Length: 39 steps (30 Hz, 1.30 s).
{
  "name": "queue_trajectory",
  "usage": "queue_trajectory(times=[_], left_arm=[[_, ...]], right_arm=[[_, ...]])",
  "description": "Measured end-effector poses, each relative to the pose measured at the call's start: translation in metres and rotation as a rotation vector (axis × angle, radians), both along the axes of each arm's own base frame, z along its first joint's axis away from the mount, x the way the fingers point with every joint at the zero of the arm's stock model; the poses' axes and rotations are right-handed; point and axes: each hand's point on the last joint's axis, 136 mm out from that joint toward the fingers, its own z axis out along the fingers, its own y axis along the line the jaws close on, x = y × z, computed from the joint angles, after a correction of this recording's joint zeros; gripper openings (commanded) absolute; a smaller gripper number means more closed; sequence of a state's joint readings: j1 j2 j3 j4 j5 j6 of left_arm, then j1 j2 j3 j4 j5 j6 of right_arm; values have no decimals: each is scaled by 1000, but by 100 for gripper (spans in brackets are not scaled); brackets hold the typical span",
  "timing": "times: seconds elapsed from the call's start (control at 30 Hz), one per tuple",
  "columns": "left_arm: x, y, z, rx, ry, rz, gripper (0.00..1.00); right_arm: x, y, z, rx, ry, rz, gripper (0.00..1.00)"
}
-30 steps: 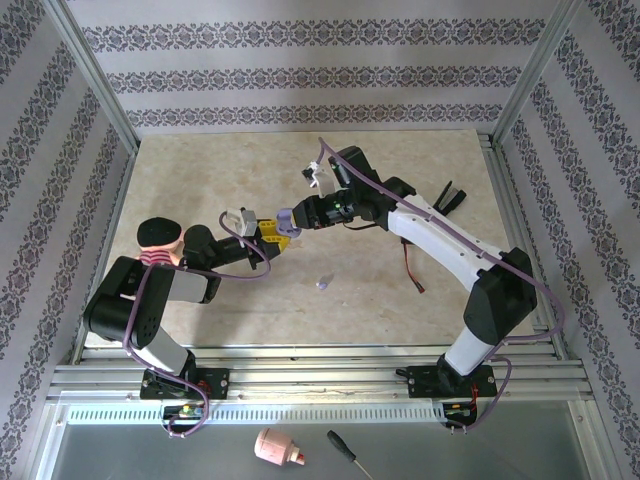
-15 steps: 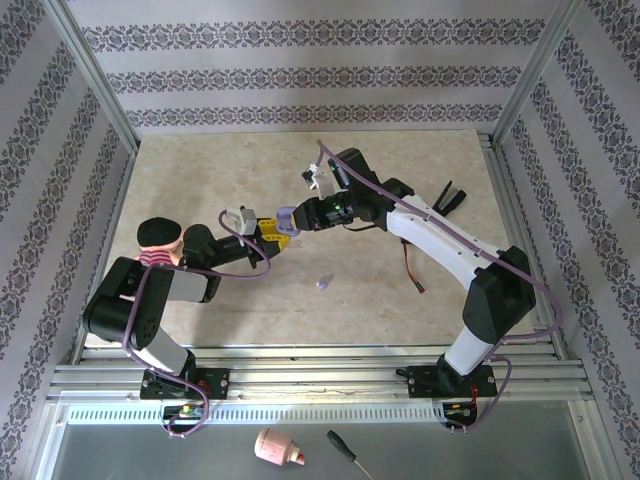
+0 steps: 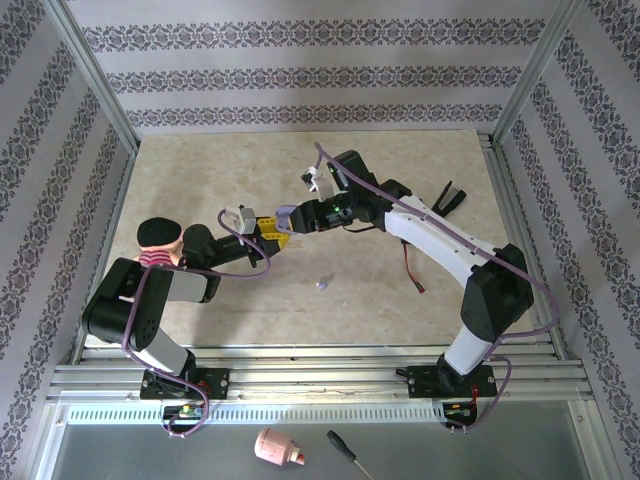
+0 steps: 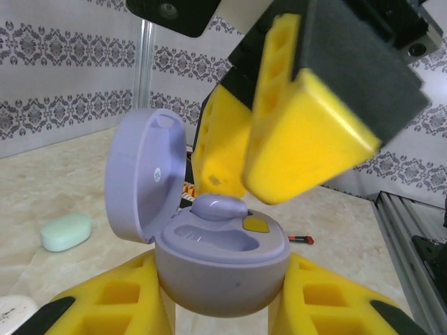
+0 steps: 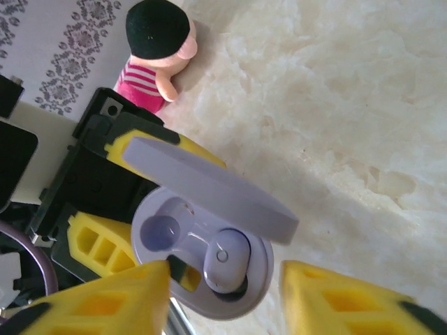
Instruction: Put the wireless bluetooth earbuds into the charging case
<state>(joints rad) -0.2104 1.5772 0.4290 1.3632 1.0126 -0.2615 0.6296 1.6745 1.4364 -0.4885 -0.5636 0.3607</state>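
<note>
My left gripper (image 4: 223, 310) is shut on a lilac charging case (image 4: 220, 272), lid (image 4: 143, 185) swung open to the left. One lilac earbud (image 4: 218, 207) rests in the case's far slot, and the near slot is bare. Directly above the case, my right gripper (image 5: 223, 293) is open. Its yellow fingers (image 5: 105, 300) stand on either side of the earbud (image 5: 227, 262) without touching it. From the top view both grippers meet at the case (image 3: 285, 216) left of centre. A second lilac earbud (image 3: 321, 284) lies loose on the table nearer the front.
A plush doll (image 3: 160, 240) with a black cap sits beside the left arm. A pale green case (image 4: 65, 232) and a whitish one (image 4: 14, 310) lie on the table. A black tool (image 3: 447, 197) lies right of the right arm, and a thin cable lies in front of that arm.
My right gripper's jaws have parted and let go of the lilac earbud, which now sits in the case. Both arms have barely shifted.
</note>
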Motion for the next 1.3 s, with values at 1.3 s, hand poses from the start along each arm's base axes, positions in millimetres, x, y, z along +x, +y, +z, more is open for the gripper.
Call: queue_trajectory(times=[1.3], left_arm=[[27, 47, 12, 52, -113, 258, 19]], right_arm=[[-84, -44, -185, -211, 523, -248, 48]])
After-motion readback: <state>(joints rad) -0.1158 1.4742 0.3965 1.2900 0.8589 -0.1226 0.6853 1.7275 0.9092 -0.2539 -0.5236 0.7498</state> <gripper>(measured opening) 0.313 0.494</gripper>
